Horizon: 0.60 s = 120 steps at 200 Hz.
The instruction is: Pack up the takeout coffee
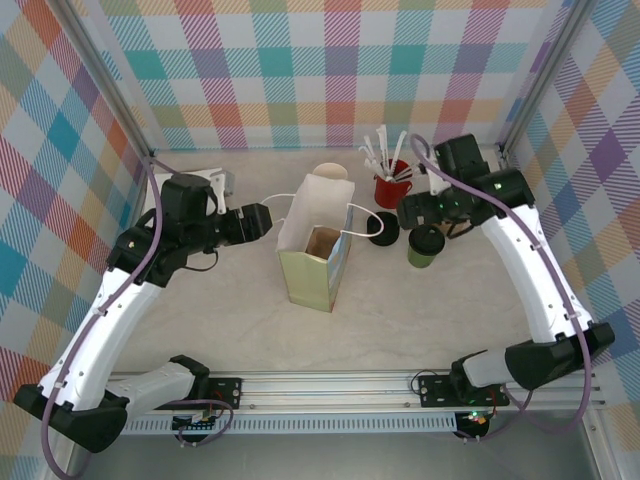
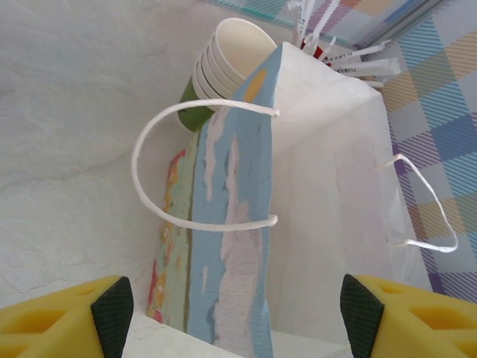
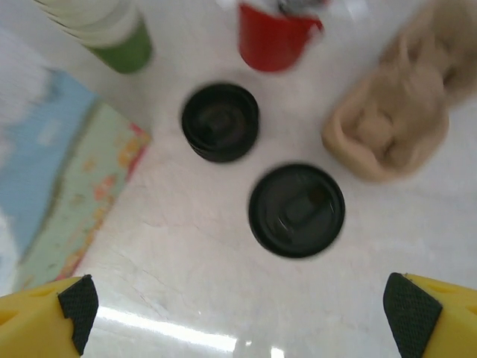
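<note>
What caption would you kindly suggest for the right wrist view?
Open right gripper hovers above the lidded takeout coffee, beside stacked black lids.

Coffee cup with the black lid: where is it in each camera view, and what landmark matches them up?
Top view: coffee cup right of centre, just below-right of the red cup.
Right wrist: seen from above, mid-frame; red cup at top edge.
Left wrist: paper bag up close, red cup's stirrers behind it, top right.
Landmark: the red cup.

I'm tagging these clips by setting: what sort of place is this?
Likely a lab test cell staged as a coffee counter: plaid backdrop walls, an aluminium rail, a paper bag, takeout coffee and red stirrer cup.
</note>
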Motion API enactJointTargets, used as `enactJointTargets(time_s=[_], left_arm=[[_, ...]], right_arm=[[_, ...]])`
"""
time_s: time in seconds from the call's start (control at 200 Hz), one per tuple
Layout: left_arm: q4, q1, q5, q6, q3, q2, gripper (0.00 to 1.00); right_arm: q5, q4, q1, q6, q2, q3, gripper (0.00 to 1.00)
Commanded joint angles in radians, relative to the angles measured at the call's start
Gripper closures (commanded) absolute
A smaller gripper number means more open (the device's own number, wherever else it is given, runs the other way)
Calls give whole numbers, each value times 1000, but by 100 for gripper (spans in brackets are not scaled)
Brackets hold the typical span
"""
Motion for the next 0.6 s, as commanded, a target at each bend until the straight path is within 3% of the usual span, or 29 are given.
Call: enactJointTargets(time_s=[0.0,0.16,0.595], left_arm=[[17,-3,-55,27,2,-18,21],[28,-3,-91,17,-26,-41,0],[22,-3,-88,23,-62,-45,0]], right_arm=[[-71,-7,-61,72,-49,-103,0],[-84,4,-144,66,-31,-233,0],[-130,26,-171,55,192,-312,0]])
